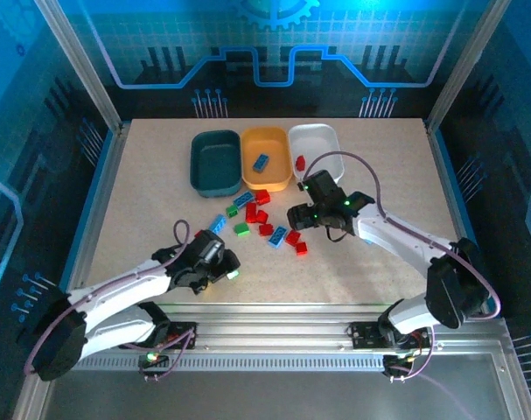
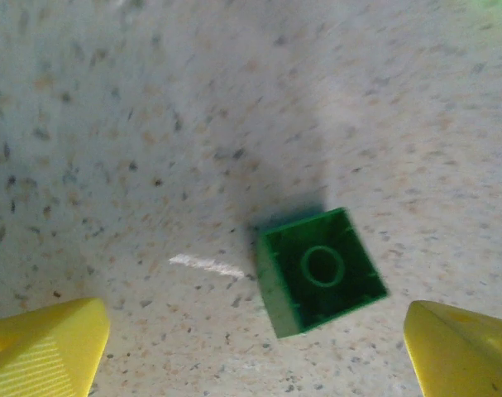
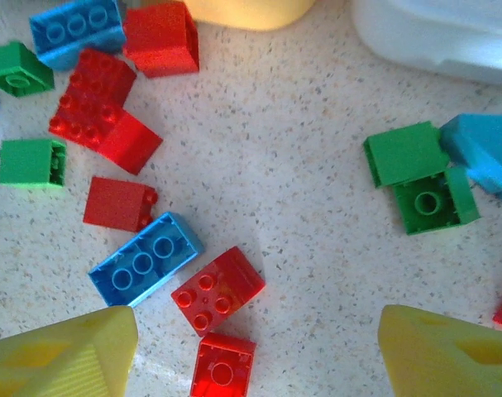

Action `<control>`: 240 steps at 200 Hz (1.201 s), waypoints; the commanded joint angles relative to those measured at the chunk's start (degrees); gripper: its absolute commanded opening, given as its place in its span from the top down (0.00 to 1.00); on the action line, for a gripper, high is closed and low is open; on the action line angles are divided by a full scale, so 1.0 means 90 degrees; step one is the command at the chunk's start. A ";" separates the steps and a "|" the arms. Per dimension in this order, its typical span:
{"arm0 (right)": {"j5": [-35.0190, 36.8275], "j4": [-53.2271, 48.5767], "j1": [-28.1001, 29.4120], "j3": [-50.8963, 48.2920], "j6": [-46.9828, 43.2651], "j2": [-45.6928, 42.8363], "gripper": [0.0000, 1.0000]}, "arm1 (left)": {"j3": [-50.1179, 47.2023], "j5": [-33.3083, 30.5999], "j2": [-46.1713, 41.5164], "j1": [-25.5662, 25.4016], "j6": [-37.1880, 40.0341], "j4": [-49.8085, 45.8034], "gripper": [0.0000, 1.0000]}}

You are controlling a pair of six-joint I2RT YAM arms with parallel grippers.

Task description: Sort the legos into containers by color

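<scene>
Three containers stand side by side at the back: dark teal (image 1: 214, 162), orange-yellow (image 1: 266, 157) holding a blue lego (image 1: 262, 162), and white (image 1: 316, 144) holding a red one (image 1: 300, 162). Loose red, green and blue legos (image 1: 258, 219) lie scattered in front of them. My left gripper (image 1: 223, 265) (image 2: 255, 356) is open low over the table. An upturned green lego (image 2: 321, 269) lies free just ahead of its yellow fingertips (image 2: 48, 351). My right gripper (image 1: 298, 220) (image 3: 255, 356) hangs open above the pile. Two red legos (image 3: 217, 289) (image 3: 223, 368) lie on the table between its fingertips, untouched.
In the right wrist view a blue lego (image 3: 145, 258) lies by the left finger, and two green ones (image 3: 416, 178) and a light blue one (image 3: 482, 149) lie at the right. The white tray's corner (image 3: 441, 33) is above. Bare table (image 1: 143, 201) spreads across the middle.
</scene>
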 commanded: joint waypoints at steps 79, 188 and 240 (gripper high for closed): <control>-0.0283 0.0685 -0.0098 -0.0463 0.0172 -0.0248 0.22 | 0.1272 -0.0915 0.2010 -0.0624 -0.0910 -0.0553 0.12; -0.0447 0.0947 -0.0098 -0.0799 0.0304 -0.0553 0.24 | 0.2144 -0.1314 0.2923 -0.0636 -0.0192 -0.0351 0.70; -0.0413 0.0986 -0.0104 -0.0857 0.0328 -0.0614 0.24 | 0.2610 -0.1621 0.2603 -0.0612 0.0369 -0.0798 0.83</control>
